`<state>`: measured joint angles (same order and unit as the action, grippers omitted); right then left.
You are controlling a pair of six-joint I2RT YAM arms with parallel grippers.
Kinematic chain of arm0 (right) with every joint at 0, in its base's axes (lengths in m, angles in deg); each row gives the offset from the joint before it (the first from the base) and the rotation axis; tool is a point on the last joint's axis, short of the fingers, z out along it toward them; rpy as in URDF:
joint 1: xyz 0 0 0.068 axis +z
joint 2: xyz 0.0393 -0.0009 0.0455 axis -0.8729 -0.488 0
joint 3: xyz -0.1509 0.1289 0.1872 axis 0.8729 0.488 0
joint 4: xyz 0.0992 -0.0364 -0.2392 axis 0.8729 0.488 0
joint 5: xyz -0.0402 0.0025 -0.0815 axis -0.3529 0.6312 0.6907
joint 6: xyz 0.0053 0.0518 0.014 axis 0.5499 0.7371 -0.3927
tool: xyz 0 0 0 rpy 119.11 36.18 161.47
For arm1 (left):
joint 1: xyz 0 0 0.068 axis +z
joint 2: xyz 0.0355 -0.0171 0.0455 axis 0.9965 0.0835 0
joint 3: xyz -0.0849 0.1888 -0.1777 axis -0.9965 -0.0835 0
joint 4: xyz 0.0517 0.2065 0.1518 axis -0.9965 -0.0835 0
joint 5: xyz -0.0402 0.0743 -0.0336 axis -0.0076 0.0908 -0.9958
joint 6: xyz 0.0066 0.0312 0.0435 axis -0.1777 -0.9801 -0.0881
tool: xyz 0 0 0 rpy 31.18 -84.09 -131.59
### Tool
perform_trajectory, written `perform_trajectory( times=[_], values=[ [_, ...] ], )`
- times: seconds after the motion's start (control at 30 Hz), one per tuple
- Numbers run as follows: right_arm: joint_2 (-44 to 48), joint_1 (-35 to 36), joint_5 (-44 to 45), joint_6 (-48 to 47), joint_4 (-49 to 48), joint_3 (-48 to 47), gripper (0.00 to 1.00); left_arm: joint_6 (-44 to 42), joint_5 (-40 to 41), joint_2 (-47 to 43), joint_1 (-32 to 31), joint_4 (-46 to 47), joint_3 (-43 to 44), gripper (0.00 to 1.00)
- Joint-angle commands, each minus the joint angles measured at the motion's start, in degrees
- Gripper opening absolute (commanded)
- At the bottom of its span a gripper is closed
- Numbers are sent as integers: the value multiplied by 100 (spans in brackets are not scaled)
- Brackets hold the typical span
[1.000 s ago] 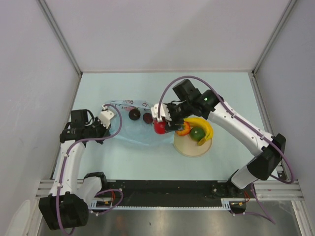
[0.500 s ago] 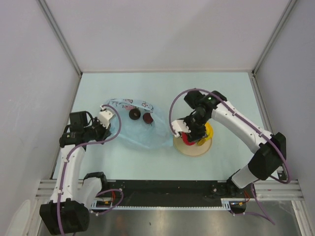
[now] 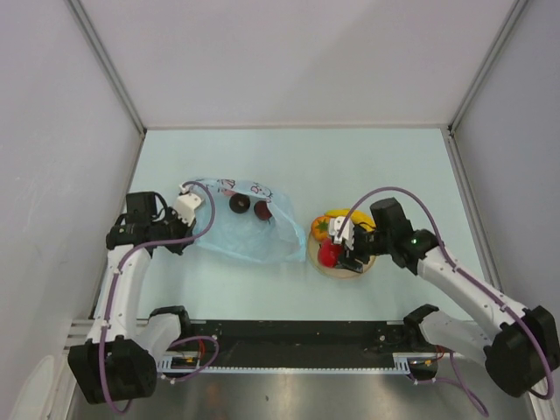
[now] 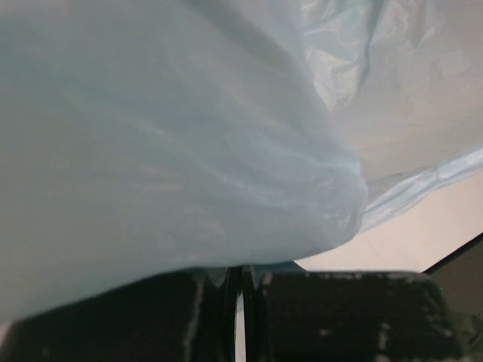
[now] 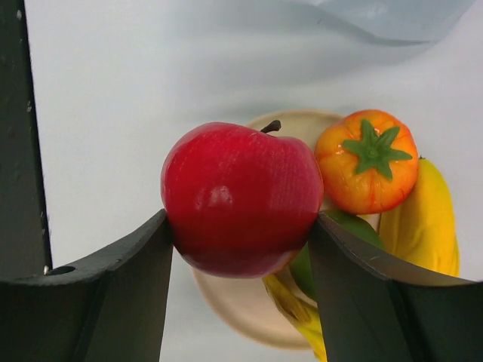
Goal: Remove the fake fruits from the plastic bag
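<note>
Left fingers (image 4: 192, 317) clenched on the plastic bag (image 3: 249, 238), holding its left end above the surface. Two dark fruits (image 3: 236, 204) still inside, far side. Right fingers (image 5: 113, 302) have swung from the bag mouth to over the plate (image 5: 230, 305), still grasping the red apple (image 5: 241, 197). Orange one (image 5: 367, 160), green one (image 5: 341, 224) and banana (image 5: 426, 226) crowd its far side; free spot is near-left.

The red apple (image 5: 241, 197) and orange fruit (image 5: 367, 162) look like glossy plastic, the apple finely grained, while the bag (image 4: 189, 136) is thin, translucent, softly creased plastic film, the plate (image 5: 234, 309) matt tan and the table (image 3: 402, 157) smooth and matt.
</note>
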<state>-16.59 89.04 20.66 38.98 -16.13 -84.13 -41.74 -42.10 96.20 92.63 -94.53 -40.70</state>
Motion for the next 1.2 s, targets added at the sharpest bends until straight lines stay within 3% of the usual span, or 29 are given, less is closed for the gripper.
perform_trajectory(
  times=[0.0,0.27,0.43,0.87,1.17],
  values=[
    [559,251,286,1340,-2586,897,54,-205,371,227,31,-365,537,0],
    [525,348,788,2184,-4091,1987,52,-100,687,579,23,-734,985,0],
    [410,436,1166,2563,-4716,2094,50,32,714,658,31,-779,1179,0],
    [112,1191,1658,1966,-3803,1795,57,190,468,632,23,-348,1030,0],
    [-503,1122,2062,1755,-3277,1549,64,208,187,412,31,-119,854,0]
  ],
)
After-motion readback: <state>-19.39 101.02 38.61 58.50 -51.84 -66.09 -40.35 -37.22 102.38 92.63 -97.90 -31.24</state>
